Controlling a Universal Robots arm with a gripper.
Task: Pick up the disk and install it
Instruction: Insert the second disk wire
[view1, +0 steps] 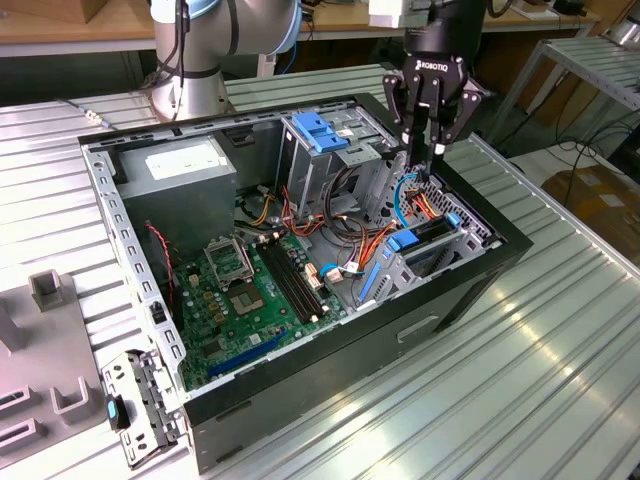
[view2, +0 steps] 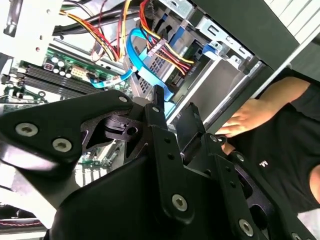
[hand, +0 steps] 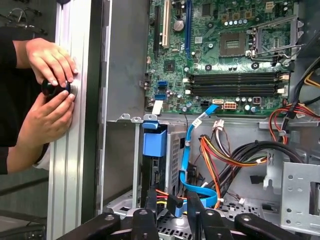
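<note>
Exterior view: disk (view1: 430, 240) below gripper (view1: 428, 150).

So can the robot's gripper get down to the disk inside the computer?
Probably yes. The gripper hangs open just above the disk, which stands on edge in its bay with its upper side bare. A blue cable and coloured wires run close beside it and might get brushed.

Green motherboard (view1: 250, 290) with black RAM slots, blue drive cage top (view1: 318, 130), black gripper (view1: 428, 140), grey power supply (view1: 175, 175) wearing a white sticker, plus red-yellow-orange wires (hand: 222, 160) and a bright blue cable (hand: 192, 150).
</note>
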